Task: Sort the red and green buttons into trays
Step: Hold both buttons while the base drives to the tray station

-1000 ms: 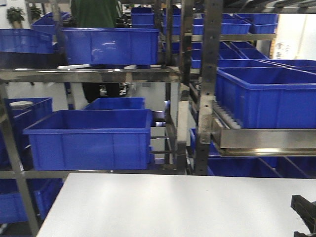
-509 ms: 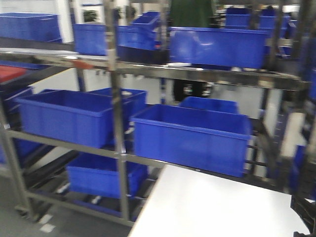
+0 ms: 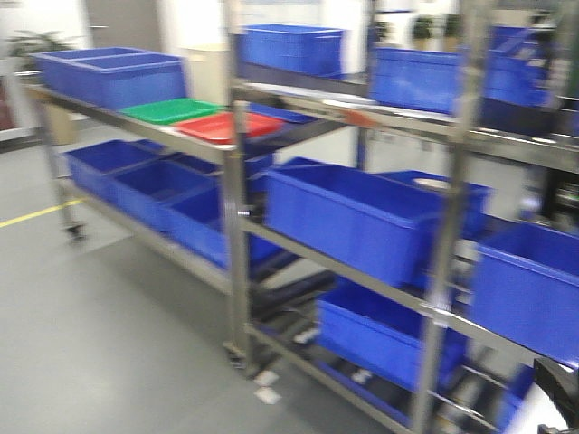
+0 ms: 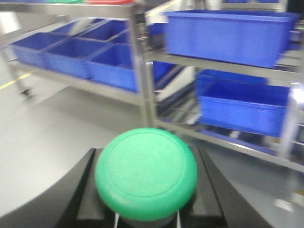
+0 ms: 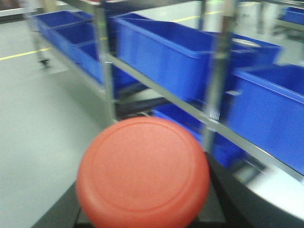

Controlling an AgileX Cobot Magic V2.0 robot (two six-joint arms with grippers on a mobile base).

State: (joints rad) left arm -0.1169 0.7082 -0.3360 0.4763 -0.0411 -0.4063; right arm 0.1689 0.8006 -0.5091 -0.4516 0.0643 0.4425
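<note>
Front view is motion-blurred.

- Stainless steel shelving racks (image 3: 237, 226) run from far left to near right.
- Deep blue plastic bins (image 3: 348, 217) sit on every shelf level.
- The bare grey floor (image 3: 109, 325) lies in front of the racks, with a yellow line (image 3: 36, 214) at far left.
- A shallow bright green plastic tray (image 3: 167, 110) lies on the top shelf of the far-left rack, just right of two blue bins.
- A shallow bright red plastic tray (image 3: 226, 127) lies just beside it on the near-right side. The blur hides whether the rims touch.
- The green mushroom-cap push button (image 4: 146, 173) sits in the left claw (image 4: 146, 222), well apart from both trays. Dark fingers (image 4: 78, 204) are closed in against it on either side. The cap sits low in the middle of the wrist view and covers the contact.
- The red round-cap push button (image 5: 142, 173) sits the same way in the right claw (image 5: 142, 223), with dark fingers (image 5: 223, 190) showing close on both sides of the cap. The grip point is hidden beneath the cap.
</note>
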